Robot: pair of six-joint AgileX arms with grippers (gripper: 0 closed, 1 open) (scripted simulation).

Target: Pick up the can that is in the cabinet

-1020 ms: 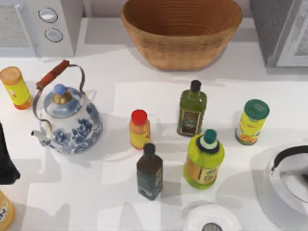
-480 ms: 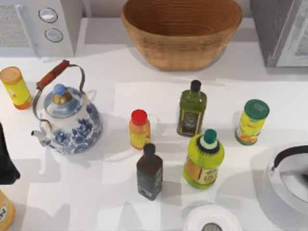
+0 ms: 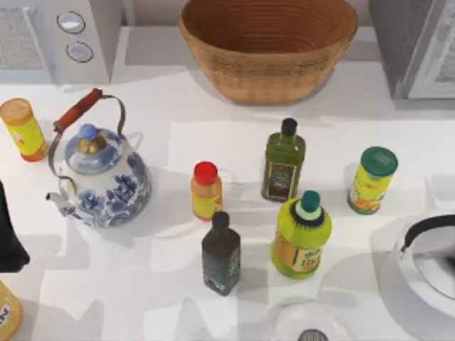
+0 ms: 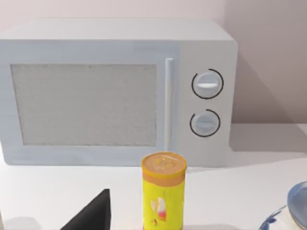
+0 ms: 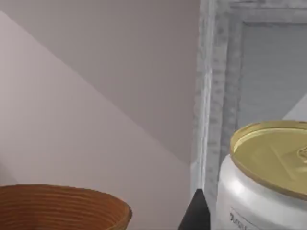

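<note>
A white can with a gold lid (image 5: pixel 264 187) fills the near corner of the right wrist view, right in front of the cabinet (image 5: pixel 225 96) with its white frame and grey panel. A dark part of my right gripper (image 5: pixel 194 213) shows right beside the can's wall; I cannot tell whether the two touch. The cabinet (image 3: pixel 409 42) stands at the table's far right corner in the top view. My left gripper (image 4: pixel 91 215) is parked low at the table's left edge, facing the microwave, and the dark left arm (image 3: pixel 7 234) shows there from above.
A wicker basket (image 3: pixel 266 50) sits at the back centre and a white microwave (image 3: pixel 64 39) at the back left. A blue-and-white teapot (image 3: pixel 99 174), several bottles (image 3: pixel 283 160), an orange-lidded tube (image 3: pixel 21 128) and a green-lidded tube (image 3: pixel 371 179) crowd the middle. A white kettle (image 3: pixel 423 263) stands front right.
The pale round shape at the top view's front edge has faded to see-through. Shadows on the table's right side have shifted, leaving a lit patch near the right edge. The table's objects have not moved.
</note>
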